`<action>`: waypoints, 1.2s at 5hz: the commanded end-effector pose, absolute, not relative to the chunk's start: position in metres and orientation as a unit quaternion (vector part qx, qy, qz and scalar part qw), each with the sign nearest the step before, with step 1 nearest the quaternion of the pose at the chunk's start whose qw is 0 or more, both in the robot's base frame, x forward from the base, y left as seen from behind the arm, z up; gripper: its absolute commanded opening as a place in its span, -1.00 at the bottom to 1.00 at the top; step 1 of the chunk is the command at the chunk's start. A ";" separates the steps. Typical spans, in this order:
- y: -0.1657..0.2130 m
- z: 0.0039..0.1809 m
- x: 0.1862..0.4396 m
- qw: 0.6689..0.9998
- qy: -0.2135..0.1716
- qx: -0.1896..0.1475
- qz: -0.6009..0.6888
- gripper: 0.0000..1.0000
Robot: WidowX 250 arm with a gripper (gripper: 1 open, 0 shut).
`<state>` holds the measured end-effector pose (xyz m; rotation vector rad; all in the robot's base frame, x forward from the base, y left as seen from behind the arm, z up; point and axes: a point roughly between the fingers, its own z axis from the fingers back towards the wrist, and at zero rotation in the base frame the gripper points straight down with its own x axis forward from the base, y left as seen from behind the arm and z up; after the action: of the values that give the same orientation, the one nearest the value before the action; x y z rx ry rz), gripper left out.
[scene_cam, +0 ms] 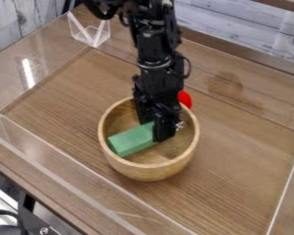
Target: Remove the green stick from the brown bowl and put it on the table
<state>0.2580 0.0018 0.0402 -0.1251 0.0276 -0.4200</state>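
Note:
A mint-green stick [131, 140] lies tilted inside the brown bowl [147, 168], its right end under my gripper. The black arm comes down from the upper middle and my gripper [160, 131] points straight down into the bowl, shut on the stick's right end. The bowl stands on the wood-grain table [63, 101] near the front centre. The gripper hides part of the bowl's back rim.
A small red object [184, 99] peeks out just behind the bowl, to the right of the arm. Low clear acrylic walls [27, 147] border the table on all sides. Bare tabletop lies left and right of the bowl.

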 end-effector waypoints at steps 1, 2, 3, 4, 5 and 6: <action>0.006 0.072 0.266 0.980 -0.020 -0.047 -0.192 -1.00; -0.002 0.091 0.262 0.982 -0.026 -0.040 -0.185 -1.00; -0.030 0.088 0.250 0.971 -0.022 -0.040 -0.235 -1.00; -0.062 0.079 0.240 0.955 -0.016 -0.041 -0.294 -1.00; -0.077 0.067 0.232 0.943 -0.007 -0.047 -0.329 -1.00; -0.076 0.054 0.225 0.941 0.006 -0.057 -0.334 -1.00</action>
<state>0.2192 -0.0758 0.0480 -0.1160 0.0440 -0.6770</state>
